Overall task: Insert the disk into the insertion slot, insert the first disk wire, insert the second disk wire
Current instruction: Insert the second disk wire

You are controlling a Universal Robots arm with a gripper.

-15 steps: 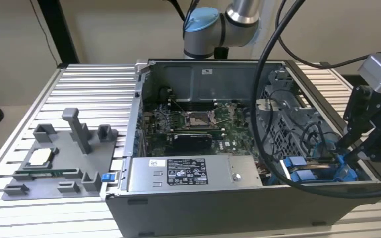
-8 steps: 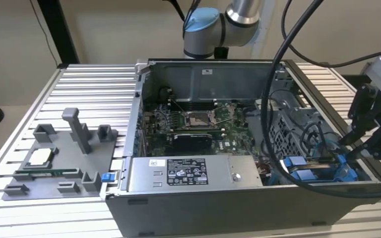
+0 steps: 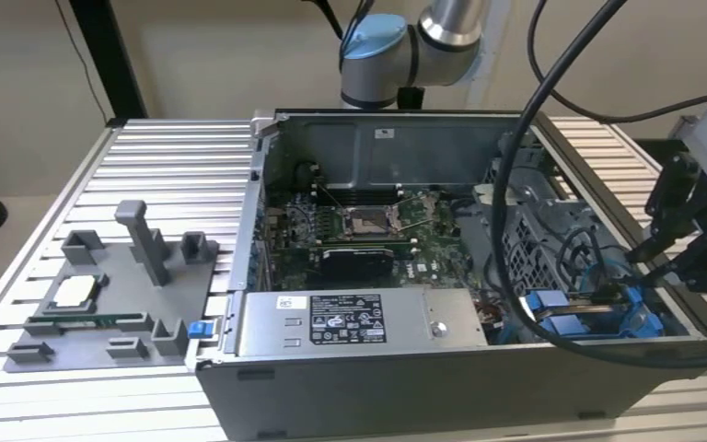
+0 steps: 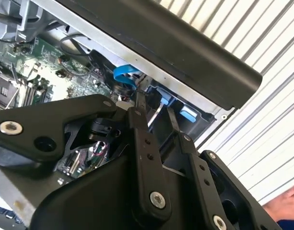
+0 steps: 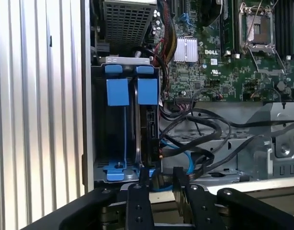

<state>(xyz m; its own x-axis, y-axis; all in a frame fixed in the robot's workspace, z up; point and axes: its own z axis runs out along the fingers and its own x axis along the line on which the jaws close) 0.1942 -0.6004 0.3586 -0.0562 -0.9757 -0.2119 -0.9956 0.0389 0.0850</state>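
In the first wrist view the disk [image 5: 149,125] stands on edge inside the insertion slot [image 5: 119,143], its blue carrier tab [image 5: 147,91] at one end and its dark connector edge exposed. A blue flat wire [image 5: 178,149] and black wires [image 5: 204,128] lie loose beside that edge. My gripper [image 5: 159,173] hovers just short of the disk's end, its fingers apart, with nothing clearly between them. In the exterior view the gripper [image 3: 663,267] hangs over the case's corner on that view's right, above the blue bay [image 3: 574,313]. The second wrist view shows the gripper [image 4: 155,109] close to the bay's blue parts [image 4: 187,113].
The open computer case holds a motherboard [image 3: 366,230], a grey labelled power-supply box [image 3: 347,322] and a perforated metal cage [image 5: 125,21]. Thick black cables [image 3: 514,184] drape over the case. A grey fixture plate [image 3: 121,295] lies on the slatted table. A person's hand [image 4: 286,203] is nearby.
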